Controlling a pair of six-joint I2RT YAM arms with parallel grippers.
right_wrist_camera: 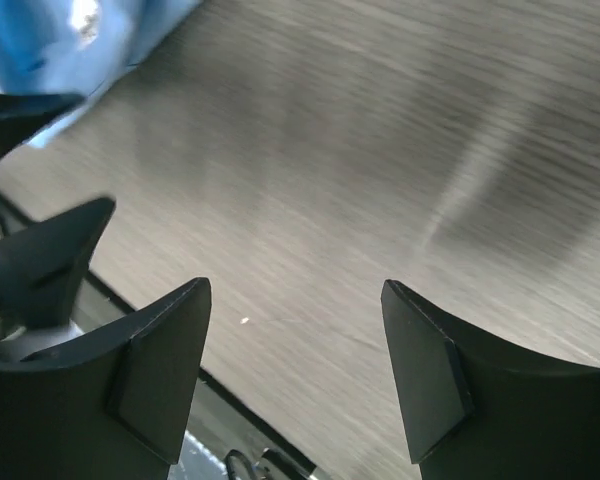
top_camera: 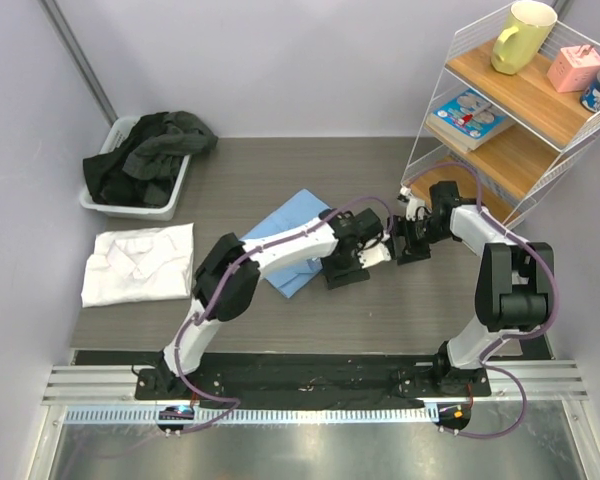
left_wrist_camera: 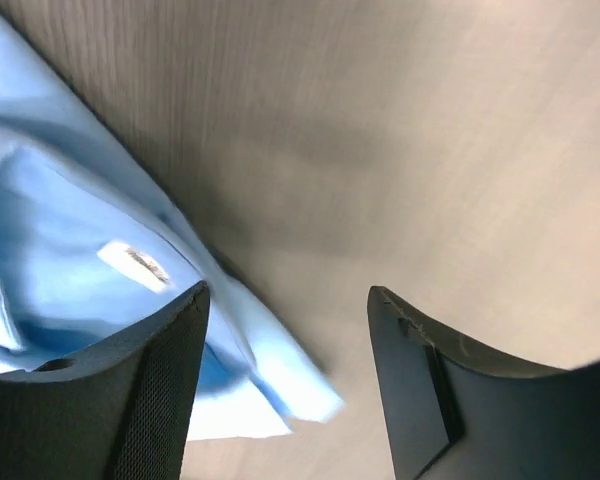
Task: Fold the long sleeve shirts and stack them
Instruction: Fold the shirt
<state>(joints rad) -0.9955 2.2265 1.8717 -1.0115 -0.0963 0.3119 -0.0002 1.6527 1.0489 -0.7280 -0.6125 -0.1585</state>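
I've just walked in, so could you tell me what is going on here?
Two robot arms are folding shirts. The light blue shirt lies folded in the middle of the table; the white shirt lies folded apart at the left, not yet stacked. The left gripper and right gripper are open and empty, beside the blue shirt's right edge.

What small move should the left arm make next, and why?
Probably shift the left claw over the edge of the blue shirt and lower it. The claw is open, mostly above bare table, the shirt lies beside one tip, and the folded white shirt awaits stacking.
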